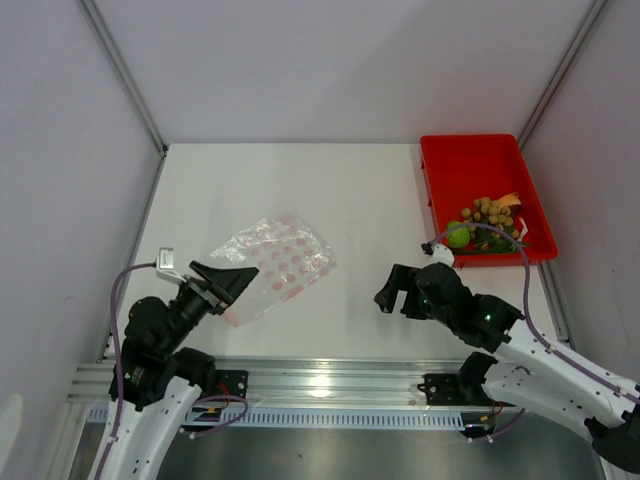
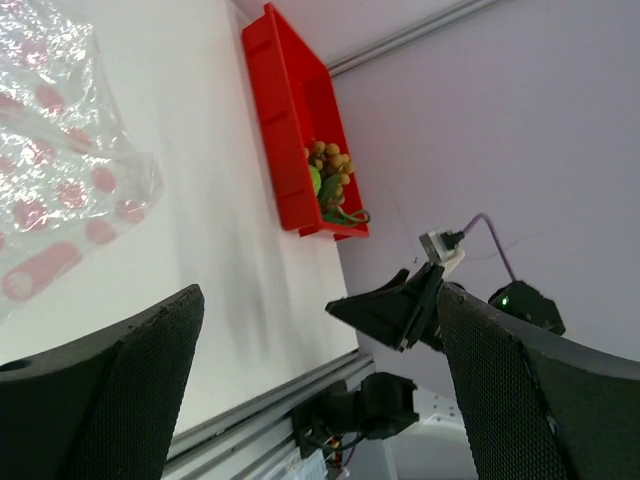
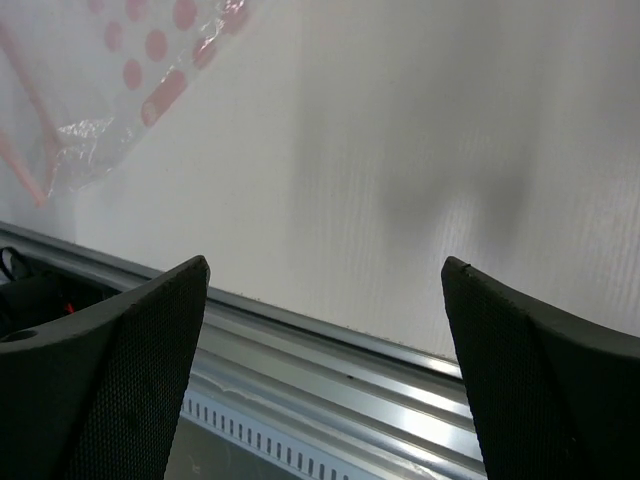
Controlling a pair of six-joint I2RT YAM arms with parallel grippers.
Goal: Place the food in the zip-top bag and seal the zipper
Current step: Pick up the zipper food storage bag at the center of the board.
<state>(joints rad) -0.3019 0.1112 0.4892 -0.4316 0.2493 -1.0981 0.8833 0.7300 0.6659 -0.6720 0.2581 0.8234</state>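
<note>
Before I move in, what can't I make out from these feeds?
Open or sealed: the zip-top bag is crumpled and too small in the top view, and both wrist views cut it off at the frame edge.
Part of the bag's left edge: top view, covered by the left end effector.
Pieces under the tan fruit bunch in the red tray: top view, too small, crossed by the right arm's cable.

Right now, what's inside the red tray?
In the red tray, at its near end: a bunch of small tan fruits, a green round fruit and green stalks. Anything under that pile is covered.
</note>
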